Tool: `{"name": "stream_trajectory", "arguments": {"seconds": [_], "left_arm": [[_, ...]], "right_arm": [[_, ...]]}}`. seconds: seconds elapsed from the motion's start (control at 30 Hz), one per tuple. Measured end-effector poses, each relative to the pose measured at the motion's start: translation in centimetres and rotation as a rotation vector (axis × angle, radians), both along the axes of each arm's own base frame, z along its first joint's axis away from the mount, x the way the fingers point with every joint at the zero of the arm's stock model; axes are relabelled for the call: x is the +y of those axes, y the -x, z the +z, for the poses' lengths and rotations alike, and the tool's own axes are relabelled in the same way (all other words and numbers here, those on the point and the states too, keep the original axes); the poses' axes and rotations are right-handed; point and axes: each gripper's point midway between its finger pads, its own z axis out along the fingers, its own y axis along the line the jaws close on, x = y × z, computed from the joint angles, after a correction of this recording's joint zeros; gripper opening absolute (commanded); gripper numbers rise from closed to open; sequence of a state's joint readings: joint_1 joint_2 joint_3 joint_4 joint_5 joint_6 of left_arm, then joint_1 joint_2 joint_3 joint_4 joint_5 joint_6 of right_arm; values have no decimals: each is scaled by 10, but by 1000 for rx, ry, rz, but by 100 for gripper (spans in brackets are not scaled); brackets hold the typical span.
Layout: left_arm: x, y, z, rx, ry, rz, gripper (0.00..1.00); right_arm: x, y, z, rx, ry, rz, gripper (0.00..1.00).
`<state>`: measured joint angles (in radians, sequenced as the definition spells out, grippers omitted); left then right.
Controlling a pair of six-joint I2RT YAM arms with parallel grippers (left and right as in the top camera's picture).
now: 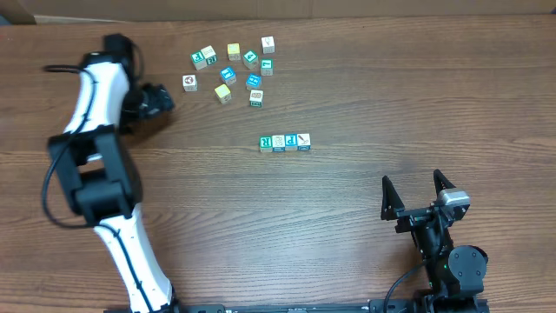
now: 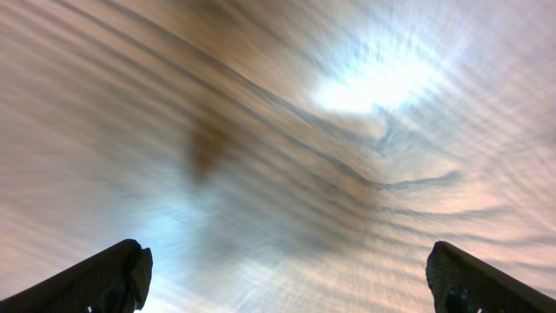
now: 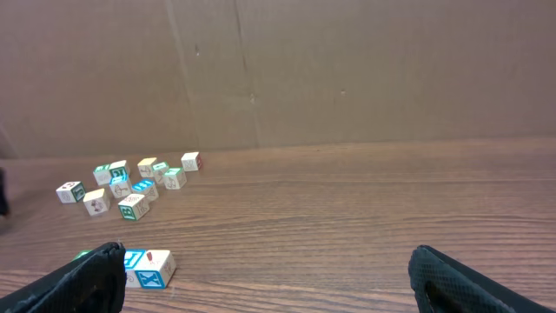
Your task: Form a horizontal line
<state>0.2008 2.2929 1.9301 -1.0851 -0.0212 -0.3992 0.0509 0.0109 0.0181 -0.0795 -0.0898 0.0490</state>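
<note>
Four letter cubes are sitting touching in a straight row [image 1: 285,142] on the wooden tabletop [image 1: 391,87], faces reading teal R, pale pattern, blue P, white with a mark; a loose cluster [image 1: 230,68] of more cubes is lying beyond the row and to its left; the left hand [image 1: 161,101] is hovering farther left of the row, fingers spread wide, holding nothing; the right hand [image 1: 412,184] is standing nearer than the row and to its right, well apart, also spread open and empty.

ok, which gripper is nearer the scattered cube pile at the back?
Left. The left gripper sits open just left of the pile. The right gripper, also open, is far off at the near right, past the four-cube row.
</note>
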Motion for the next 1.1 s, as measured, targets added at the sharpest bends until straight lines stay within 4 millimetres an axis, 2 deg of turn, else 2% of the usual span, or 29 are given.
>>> {"name": "stream_trajectory", "arguments": {"seconds": [0.13, 0.17, 0.33, 0.4, 0.57, 0.83, 0.93, 1.1], "left_arm": [[31, 1, 94, -201, -50, 63, 100], [39, 5, 124, -264, -68, 81, 100], [68, 38, 232, -493, -148, 160, 100], [72, 47, 249, -529, -167, 175, 100], [67, 54, 267, -568, -176, 170, 100], [65, 60, 281, -598, -185, 169, 100], [64, 63, 280, -585, -186, 159, 100], [57, 74, 261, -508, -173, 131, 100]], "right_arm": [[0, 0, 0, 0, 0, 0, 100], [0, 0, 0, 0, 1, 0, 100], [0, 0, 0, 0, 0, 0, 100], [0, 0, 0, 0, 0, 0, 100], [0, 0, 0, -1, 1, 0, 100], [0, 0, 0, 0, 0, 0, 100], [0, 0, 0, 0, 0, 0, 100], [0, 0, 0, 0, 0, 0, 100]]}}
